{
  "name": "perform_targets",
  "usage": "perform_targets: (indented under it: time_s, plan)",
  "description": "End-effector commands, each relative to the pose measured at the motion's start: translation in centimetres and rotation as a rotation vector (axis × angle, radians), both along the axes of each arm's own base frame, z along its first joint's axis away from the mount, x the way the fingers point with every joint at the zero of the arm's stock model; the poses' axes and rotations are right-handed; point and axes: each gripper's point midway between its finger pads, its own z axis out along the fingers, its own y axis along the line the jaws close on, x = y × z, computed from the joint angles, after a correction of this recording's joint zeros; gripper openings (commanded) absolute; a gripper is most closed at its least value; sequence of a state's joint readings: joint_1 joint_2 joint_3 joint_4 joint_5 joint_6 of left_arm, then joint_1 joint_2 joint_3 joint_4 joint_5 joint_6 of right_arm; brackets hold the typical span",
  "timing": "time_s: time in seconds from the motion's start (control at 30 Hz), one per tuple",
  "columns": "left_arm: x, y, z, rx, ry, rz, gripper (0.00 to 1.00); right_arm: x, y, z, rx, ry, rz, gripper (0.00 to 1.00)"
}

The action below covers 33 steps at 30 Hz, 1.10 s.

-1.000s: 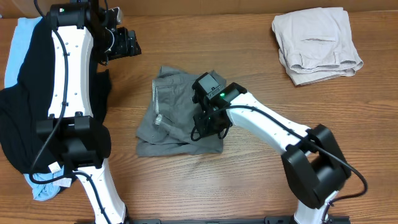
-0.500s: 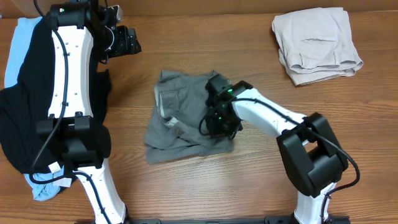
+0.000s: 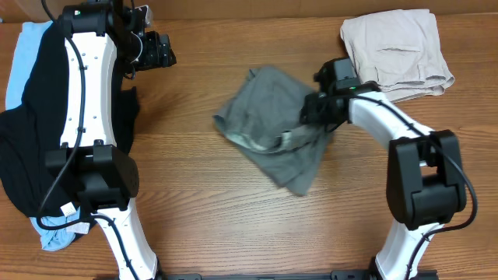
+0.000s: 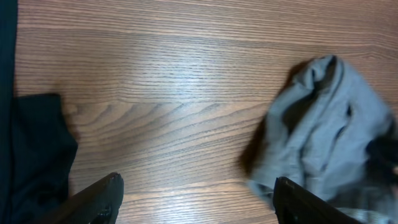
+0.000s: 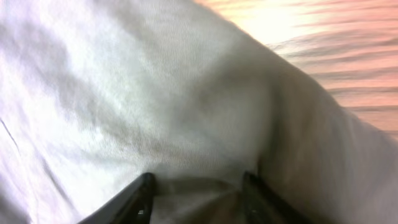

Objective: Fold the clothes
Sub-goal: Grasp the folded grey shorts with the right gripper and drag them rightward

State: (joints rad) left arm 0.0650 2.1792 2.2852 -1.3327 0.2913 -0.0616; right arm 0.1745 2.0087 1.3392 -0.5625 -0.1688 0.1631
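Evidently mid-arrangement: the grey shorts are bunched, not yet flat

The grey-olive shorts (image 3: 268, 128) lie crumpled near the middle of the table (image 3: 233, 233), tilted on a diagonal, with folds piled on one another and a pale strip of inner lining showing along the lower edge. The right gripper (image 3: 311, 111) is at their right-hand edge, just beside the folded beige shorts (image 3: 397, 50) at the far right corner. In the right wrist view its fingers (image 5: 144, 194) stand some way apart with grey cloth lying across the gap. Whether they pinch that cloth or merely rest on it cannot be told.

The left gripper (image 3: 154, 50) hangs over bare wood at the far left, well apart from the shorts. Its jaws are wide and nothing is between them. Under that arm lies the unfolded pile: a black garment (image 3: 31, 124) on top of a light-blue garment (image 3: 19, 54).

The step in hand looks like positioning and spreading, not folding proper, because no clean edge is laid out. The next move probably calls for flattening the shorts with the waistband straight and the legs side by side. Most likely both arms would take opposite edges. The shorts also need to stay clear of the beige shorts so that the finished stack is not disturbed.
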Motion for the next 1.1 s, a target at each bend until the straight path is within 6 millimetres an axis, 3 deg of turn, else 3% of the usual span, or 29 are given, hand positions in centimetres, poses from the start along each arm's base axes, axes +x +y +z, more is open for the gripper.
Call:
perform_targets:
  time_s: [0.0,0.2,0.27,0.33,0.5,0.63,0.77,0.9,1.07]
  plan:
    - [0.4,-0.1,0.5,0.01,-0.019,0.009,0.8,2.2,-0.1,2.9,0.07,-0.035,0.007,0.53]
    - [0.5,-0.1,0.6,0.01,-0.024,0.01,0.81,1.5,2.8,12.3,0.197,-0.016,0.077,0.69]
    - [0.5,-0.1,0.6,0.01,-0.023,0.01,0.82,0.1,3.9,14.3,0.215,0.015,0.099,0.75]
    - [0.5,-0.1,0.5,0.01,-0.022,0.01,0.82,-1.8,5.3,15.0,0.219,0.063,0.125,0.8]
    - [0.3,-0.1,0.5,0.011,-0.016,0.01,0.82,-6.8,8.6,12.3,0.174,0.237,0.17,0.9]
    - [0.3,0.0,0.5,0.011,-0.015,0.01,0.82,-8.6,9.2,8.7,0.08,0.297,0.097,0.9]
    - [0.2,0.2,0.4,0.025,-0.009,0.016,0.82,-9.9,8.3,4.9,0.013,0.346,-0.022,0.83]
    - [0.0,0.4,0.2,0.038,0.0,0.02,0.83,-10.8,7.2,1.5,-0.013,0.36,-0.099,0.82]
    - [0.0,0.5,0.2,0.041,0.004,0.021,0.83,-13.4,5.3,-2.3,-0.057,0.418,-0.161,0.8]
